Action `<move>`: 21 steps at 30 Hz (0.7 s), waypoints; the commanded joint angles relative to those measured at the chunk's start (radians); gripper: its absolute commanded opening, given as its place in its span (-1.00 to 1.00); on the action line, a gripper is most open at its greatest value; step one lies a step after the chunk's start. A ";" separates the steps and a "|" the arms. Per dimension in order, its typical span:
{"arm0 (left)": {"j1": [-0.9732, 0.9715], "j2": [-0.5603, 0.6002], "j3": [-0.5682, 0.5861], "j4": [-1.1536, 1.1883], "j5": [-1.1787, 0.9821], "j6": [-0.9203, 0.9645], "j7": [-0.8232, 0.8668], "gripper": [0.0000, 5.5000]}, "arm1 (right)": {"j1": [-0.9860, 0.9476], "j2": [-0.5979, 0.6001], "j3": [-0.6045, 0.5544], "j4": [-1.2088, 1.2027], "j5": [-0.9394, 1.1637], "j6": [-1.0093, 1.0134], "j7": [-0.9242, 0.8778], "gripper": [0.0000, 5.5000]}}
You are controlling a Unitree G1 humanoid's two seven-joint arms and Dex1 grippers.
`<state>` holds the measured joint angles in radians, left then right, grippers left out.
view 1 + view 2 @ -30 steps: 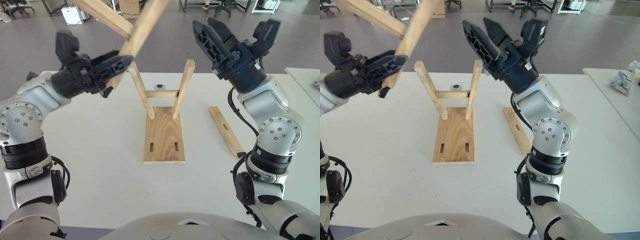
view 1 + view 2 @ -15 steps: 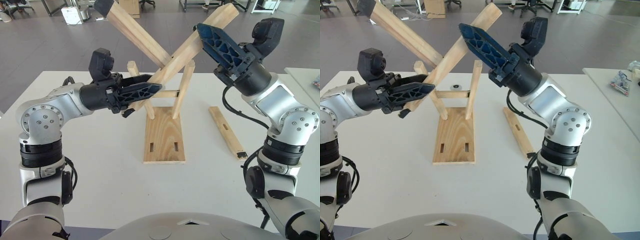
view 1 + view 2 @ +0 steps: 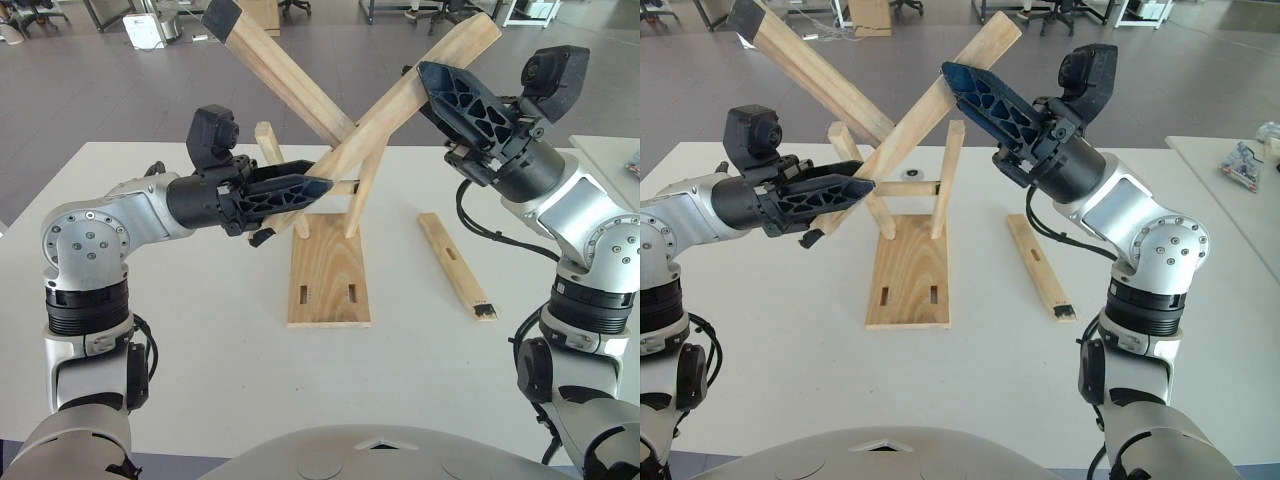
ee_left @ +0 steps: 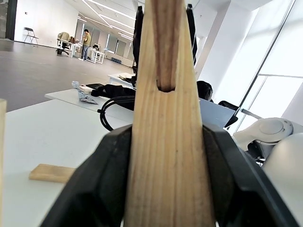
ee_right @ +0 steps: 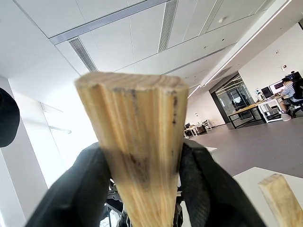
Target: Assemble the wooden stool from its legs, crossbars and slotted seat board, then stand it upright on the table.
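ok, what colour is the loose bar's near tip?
Black; rest of the bar is pale wood. Left eye view.

This looks like a large open-plan office or robotics lab. A wide grey floor (image 3: pixel 90 90) stretches behind the white table (image 3: pixel 180 340), with wheeled office chairs (image 3: pixel 1072 12) and more desks (image 5: pixel 248 109) farther off. Overhead, a panelled ceiling (image 5: pixel 142 28) carries long air vents (image 5: pixel 84 53) and strip lights (image 4: pixel 111 10). Tall windows (image 4: pixel 279 52) line 1 side.
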<state>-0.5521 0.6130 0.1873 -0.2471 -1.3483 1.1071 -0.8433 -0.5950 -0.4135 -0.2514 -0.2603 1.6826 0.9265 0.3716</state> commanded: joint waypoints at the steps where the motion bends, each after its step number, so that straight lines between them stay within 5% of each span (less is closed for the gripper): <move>1: 0.056 0.004 0.014 -0.031 -0.013 -0.010 0.001 -0.01 | -0.009 -0.027 0.021 -0.009 -0.023 0.003 0.016 -0.25; 8: 0.280 0.059 0.049 -0.056 0.163 -0.115 -0.009 0.14 | 0.001 -0.178 0.056 0.024 -0.320 -0.013 0.243 -0.25; 13: 0.550 0.072 0.069 -0.039 0.279 -0.186 -0.047 0.14 | 0.050 -0.288 0.222 -0.008 -0.665 -0.141 0.502 -0.26; 21: 0.552 -0.007 0.040 -0.095 0.295 -0.233 -0.008 0.14 | 0.107 -0.269 0.301 0.036 -0.886 -0.307 0.695 -0.26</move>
<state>0.0233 0.6039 0.2295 -0.3274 -1.0540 0.8807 -0.8610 -0.4987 -0.6936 0.0615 -0.2235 0.7939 0.6331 1.0497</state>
